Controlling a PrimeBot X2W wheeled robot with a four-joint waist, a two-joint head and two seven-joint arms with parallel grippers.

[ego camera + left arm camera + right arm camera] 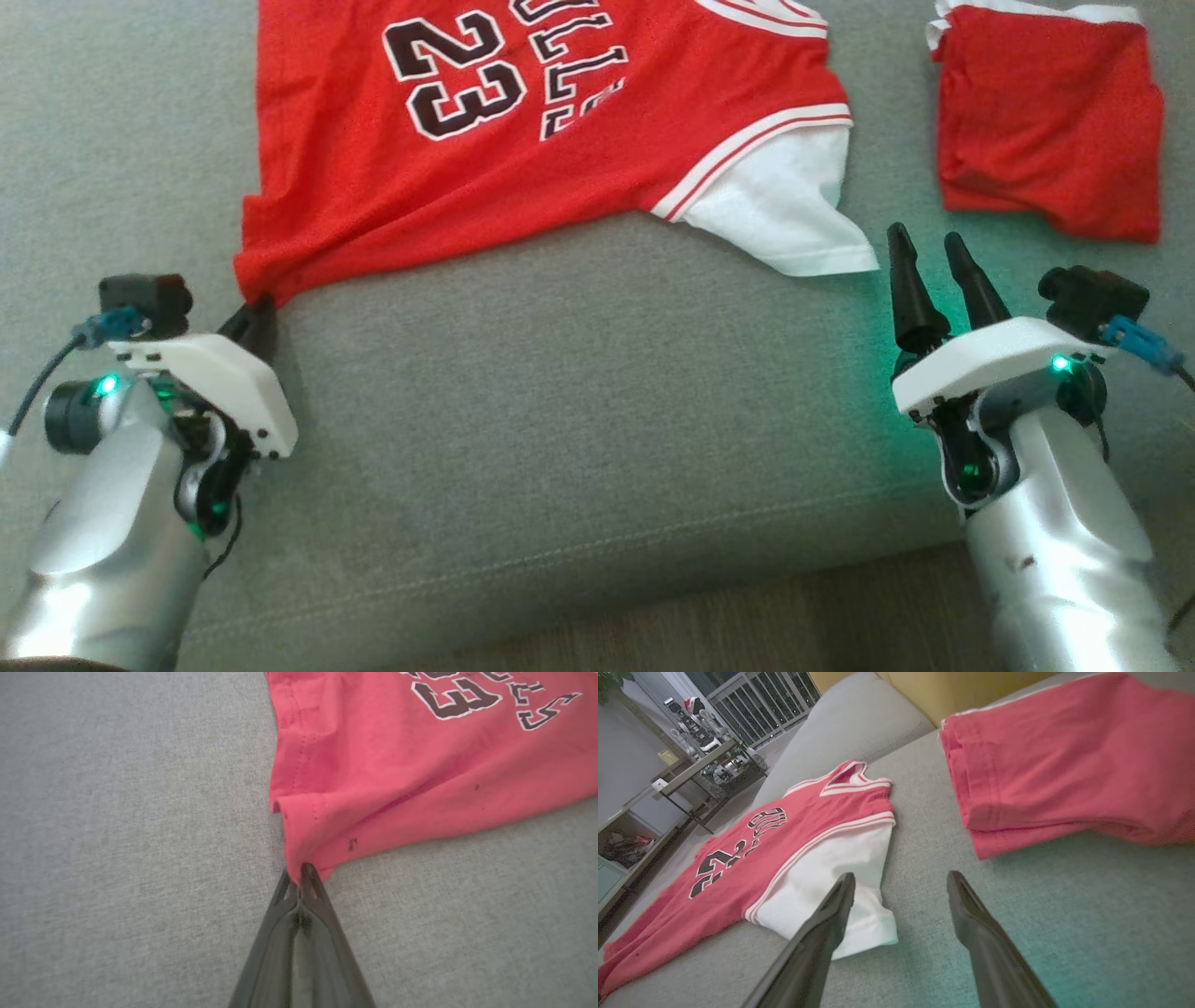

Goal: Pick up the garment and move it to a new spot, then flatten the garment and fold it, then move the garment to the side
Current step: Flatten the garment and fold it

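The garment [523,140] is a red jersey with the number 23 and white sleeves, spread on the grey sofa cushion [579,373]. My left gripper [254,315] is shut on its near left hem corner, and the cloth is pulled into a point there. The left wrist view has the red corner [327,826] pinched between the dark fingertips [303,877]. My right gripper [929,247] stands open just right of the white sleeve [784,215], holding nothing. In the right wrist view the sleeve [840,868] lies by the left finger [831,914].
A folded red garment [1050,121] with a white band lies at the cushion's far right, also large in the right wrist view [1064,765]. The cushion's front seam [560,551] and wooden floor [747,616] run along the bottom. Shelving [691,765] stands beyond the sofa.
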